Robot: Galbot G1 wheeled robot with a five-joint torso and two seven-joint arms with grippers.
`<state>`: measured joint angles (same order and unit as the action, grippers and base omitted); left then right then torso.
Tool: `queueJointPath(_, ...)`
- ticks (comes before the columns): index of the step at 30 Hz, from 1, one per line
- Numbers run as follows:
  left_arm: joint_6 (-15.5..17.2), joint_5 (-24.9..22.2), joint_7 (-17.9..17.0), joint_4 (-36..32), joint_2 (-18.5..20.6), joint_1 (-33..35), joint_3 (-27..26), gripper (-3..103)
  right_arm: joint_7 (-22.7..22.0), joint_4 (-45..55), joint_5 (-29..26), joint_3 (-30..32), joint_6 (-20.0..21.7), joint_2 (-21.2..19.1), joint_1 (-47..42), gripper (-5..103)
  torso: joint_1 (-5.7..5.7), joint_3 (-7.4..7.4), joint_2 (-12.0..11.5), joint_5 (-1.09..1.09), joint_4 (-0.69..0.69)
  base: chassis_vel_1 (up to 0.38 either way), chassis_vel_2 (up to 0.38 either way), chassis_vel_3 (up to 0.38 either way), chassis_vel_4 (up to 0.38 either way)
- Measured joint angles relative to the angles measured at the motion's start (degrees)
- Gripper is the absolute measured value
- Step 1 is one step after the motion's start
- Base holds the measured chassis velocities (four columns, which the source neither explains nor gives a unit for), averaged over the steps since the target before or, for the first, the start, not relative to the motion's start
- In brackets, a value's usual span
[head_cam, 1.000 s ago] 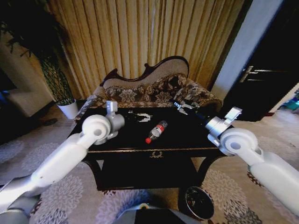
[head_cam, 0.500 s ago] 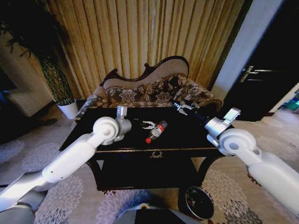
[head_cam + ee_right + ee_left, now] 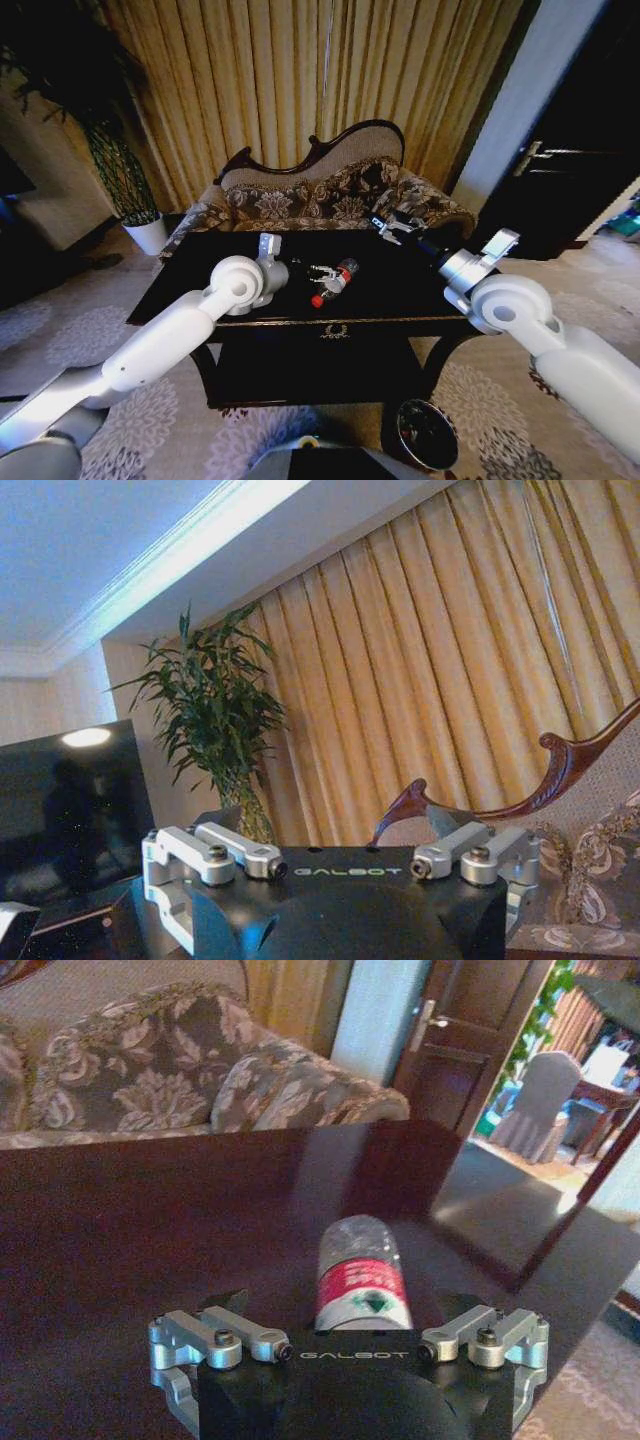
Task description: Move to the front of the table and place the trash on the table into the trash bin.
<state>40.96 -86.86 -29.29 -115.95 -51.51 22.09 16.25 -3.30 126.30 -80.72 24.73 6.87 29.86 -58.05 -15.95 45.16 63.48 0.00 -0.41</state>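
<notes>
You had the robot standing at the front of the dark table (image 3: 400,300), with the floral sofa (image 3: 330,200) behind its far edge and gold curtains (image 3: 300,80) beyond that. The trash bin (image 3: 427,433) stood on the carpet below the table's front right corner, beside a leg. Your left arm reached in across the front left part of the tabletop, and the left gripper (image 3: 325,273) sat right at the bottle (image 3: 334,282), which lay on its side near the middle of the table, red cap toward the front edge. In the left wrist view the claw (image 3: 345,1305) was spread wide, the bottle (image 3: 358,1280) lying between the fingers, nothing gripped. Your right gripper (image 3: 392,226) hung over the table's far right corner, its jaws also open and empty.
</notes>
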Motion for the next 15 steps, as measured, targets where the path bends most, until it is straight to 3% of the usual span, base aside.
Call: queueJointPath(15, -0.09, 0.77, 0.74, 1.35, -0.28, 0.65, 0.5, 100, 0.0, 0.06, 0.16, 0.03, -0.68, 0.22, -0.16, 100, 0.0, 0.0, 0.0, 0.0, 0.0, 0.0, 0.0, 0.0, 0.0)
